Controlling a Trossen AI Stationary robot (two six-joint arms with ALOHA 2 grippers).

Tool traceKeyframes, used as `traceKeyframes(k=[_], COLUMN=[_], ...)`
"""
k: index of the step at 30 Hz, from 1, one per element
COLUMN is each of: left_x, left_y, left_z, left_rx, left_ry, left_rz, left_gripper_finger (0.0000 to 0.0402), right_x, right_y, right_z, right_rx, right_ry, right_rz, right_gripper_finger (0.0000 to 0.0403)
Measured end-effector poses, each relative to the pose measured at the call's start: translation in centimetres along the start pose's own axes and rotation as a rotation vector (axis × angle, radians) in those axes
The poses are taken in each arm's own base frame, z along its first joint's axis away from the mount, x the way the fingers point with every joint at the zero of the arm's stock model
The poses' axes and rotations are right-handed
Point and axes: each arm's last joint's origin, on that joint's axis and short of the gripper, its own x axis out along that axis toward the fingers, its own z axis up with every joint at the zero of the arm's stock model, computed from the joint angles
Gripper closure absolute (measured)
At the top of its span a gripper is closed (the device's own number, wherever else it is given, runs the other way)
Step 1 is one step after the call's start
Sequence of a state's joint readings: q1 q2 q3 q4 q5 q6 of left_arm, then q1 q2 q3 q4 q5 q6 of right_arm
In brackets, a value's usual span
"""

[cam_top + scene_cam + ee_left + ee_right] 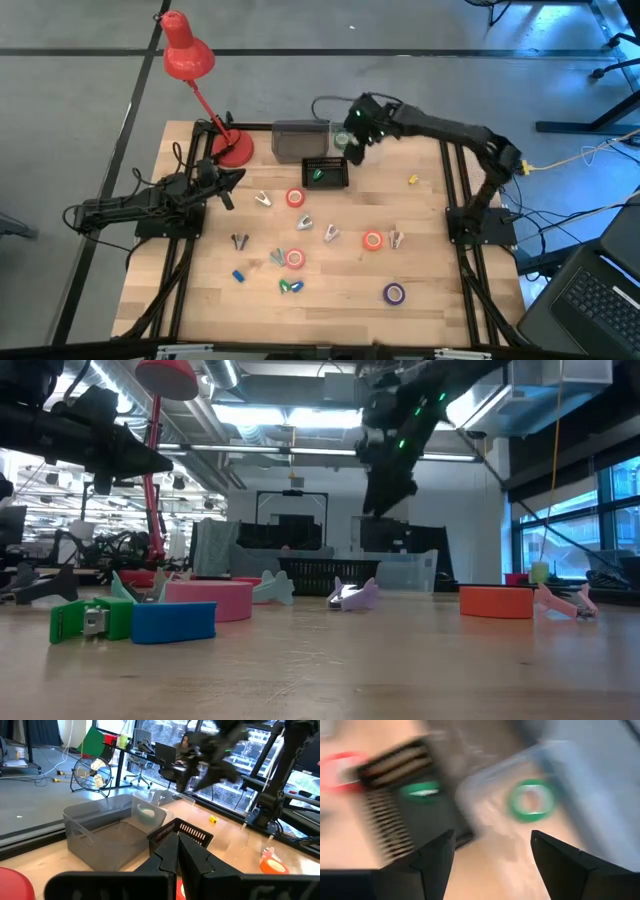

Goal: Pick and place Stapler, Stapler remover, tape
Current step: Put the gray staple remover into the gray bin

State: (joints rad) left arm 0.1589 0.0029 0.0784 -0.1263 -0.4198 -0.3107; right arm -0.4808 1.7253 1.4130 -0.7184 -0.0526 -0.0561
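Observation:
My right gripper [352, 140] [492, 850] is open and empty, hovering above a small clear tub [555, 780] in which a green tape roll [531, 800] lies flat. Beside the tub, a black mesh basket [327, 172] holds a green item [422, 790]. Red-orange tape rolls [295, 197] [372, 240] [294, 258] and a purple one [394, 293] lie flat on the table. Silver-grey stapler removers [262, 200] [331, 234] and small blue [238, 275] and green [290, 287] staplers are scattered among them. My left gripper [228, 187] [177, 845] waits, shut, by the table's left side.
A red desk lamp [232, 148] stands at the table's far left. A grey bin [300, 140] sits next to the clear tub. A small yellow piece [412, 180] lies toward the far right. Black frame rails [455, 190] run along both sides.

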Motion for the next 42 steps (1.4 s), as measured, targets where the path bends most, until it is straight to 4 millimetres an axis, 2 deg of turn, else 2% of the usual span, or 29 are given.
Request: traceKeyframes(k=[4,8,15,20,23,25,30,33,36,40,42], left_x=[0.0,0.0,0.0,0.0,0.0,0.0,0.0,0.0,0.0,0.0,0.0], left_y=[0.0,0.0,-0.1,-0.1,-0.1,-0.1,-0.1,-0.1,-0.1,-0.1,-0.5], left_z=[0.0,0.0,0.0,0.0,0.0,0.0,0.0,0.0,0.0,0.1,0.6], left_rx=[-0.001,-0.038,-0.060,-0.066,-0.066,-0.072,-0.073,-0.073,-0.073,-0.072,-0.030], left_ry=[0.000,-0.001,0.004,0.004,0.004,0.004,0.005,0.005,0.004,0.000,-0.033], left_rz=[-0.003,-0.007,-0.020,-0.020,-0.020,-0.020,-0.021,-0.021,-0.021,-0.033,-0.117], left_gripper_finger=[0.0398,0.0398,0.0398,0.0398,0.0398,0.0398,0.0398,0.0397,0.0398,0.0398,0.0397], right_x=[-2.5,-4.0,-3.9,-3.6,-3.6,-3.7,-3.6,-3.9,-4.1,-4.1,-4.0], right_y=[4.7,8.5,13.2,15.4,16.2,16.3,15.1,14.5,14.3,14.6,14.6], right_z=[-2.7,-6.1,-12.0,-14.3,-14.8,-15.3,-17.3,-18.6,-19.1,-19.0,-18.8], right_rx=[-0.074,-0.097,-0.073,-0.064,-0.058,-0.008,0.304,0.421,0.446,0.420,0.390], right_ry=[-0.007,-0.050,-0.089,-0.047,-0.027,-0.007,0.130,0.159,0.191,0.134,0.098], right_rz=[0.124,0.195,0.341,0.400,0.404,0.348,0.047,-0.133,-0.179,-0.190,-0.201], right_gripper_finger=[0.0140,0.0139,0.0139,0.0139,0.0139,0.0139,0.0139,0.0139,0.0139,0.0139,0.0139])
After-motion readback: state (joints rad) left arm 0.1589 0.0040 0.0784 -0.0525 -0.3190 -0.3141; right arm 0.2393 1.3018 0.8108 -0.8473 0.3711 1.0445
